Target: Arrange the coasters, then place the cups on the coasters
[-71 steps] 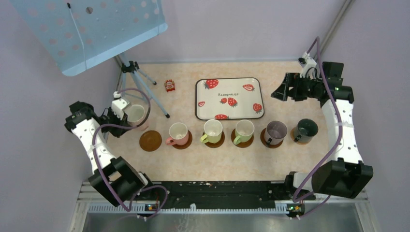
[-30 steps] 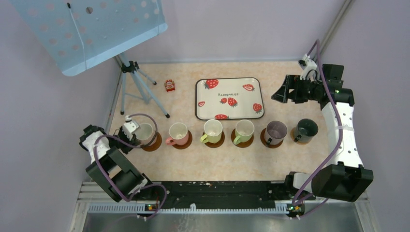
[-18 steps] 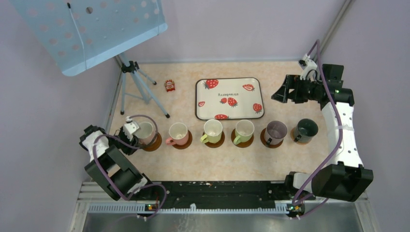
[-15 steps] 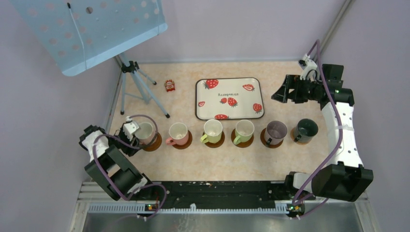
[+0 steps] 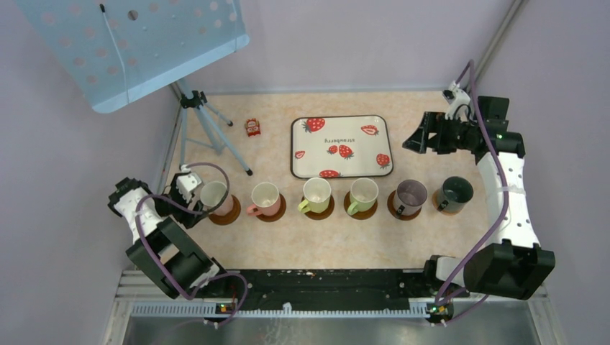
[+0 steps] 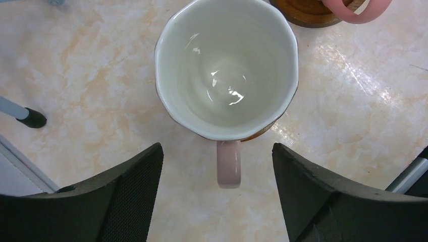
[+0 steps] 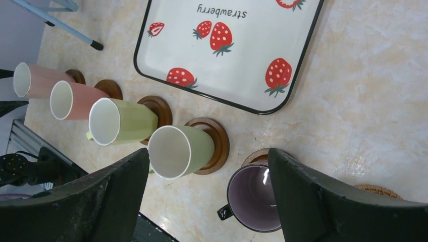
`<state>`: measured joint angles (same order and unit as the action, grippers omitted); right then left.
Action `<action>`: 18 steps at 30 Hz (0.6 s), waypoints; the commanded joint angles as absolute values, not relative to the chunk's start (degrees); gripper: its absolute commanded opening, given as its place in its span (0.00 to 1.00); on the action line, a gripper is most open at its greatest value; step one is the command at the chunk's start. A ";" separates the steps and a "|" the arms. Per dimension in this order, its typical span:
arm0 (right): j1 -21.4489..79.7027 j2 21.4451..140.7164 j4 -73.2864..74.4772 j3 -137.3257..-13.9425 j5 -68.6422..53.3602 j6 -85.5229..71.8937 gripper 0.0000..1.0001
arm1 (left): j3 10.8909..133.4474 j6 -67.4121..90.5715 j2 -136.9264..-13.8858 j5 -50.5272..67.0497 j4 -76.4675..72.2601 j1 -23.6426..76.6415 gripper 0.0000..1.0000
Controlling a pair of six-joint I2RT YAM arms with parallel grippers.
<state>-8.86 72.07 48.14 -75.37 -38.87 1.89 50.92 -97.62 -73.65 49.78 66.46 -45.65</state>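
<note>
Six cups stand in a row, each on a brown coaster. From the left they are a pink cup, a second pink cup, two light green cups, a purple-grey cup and a dark cup. A sliver of coaster shows under the leftmost cup. My left gripper is open just left of that cup. Its fingers stand on either side of the handle without touching it. My right gripper hangs open and empty above the table's back right.
A white strawberry-print tray lies behind the row. A tripod stands at the back left under a blue perforated panel, with one foot close to the left gripper. A small red packet lies near the tray.
My left gripper set the pink cup on the leftmost coaster, opened, let it go and drew back a little to the left. The right arm has barely moved.
</note>
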 commanded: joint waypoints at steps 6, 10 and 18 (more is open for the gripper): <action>-8.53 71.98 45.98 -74.92 -39.85 2.27 0.86 | 55.49 -102.08 -72.66 49.79 74.75 -45.88 0.83; -8.53 72.03 45.49 -74.77 -40.15 2.20 0.86 | 53.20 -101.60 -72.41 47.02 72.37 -45.88 0.82; -8.53 72.64 45.25 -75.17 -40.44 2.05 0.86 | 49.80 -101.20 -71.77 46.49 69.88 -45.64 0.77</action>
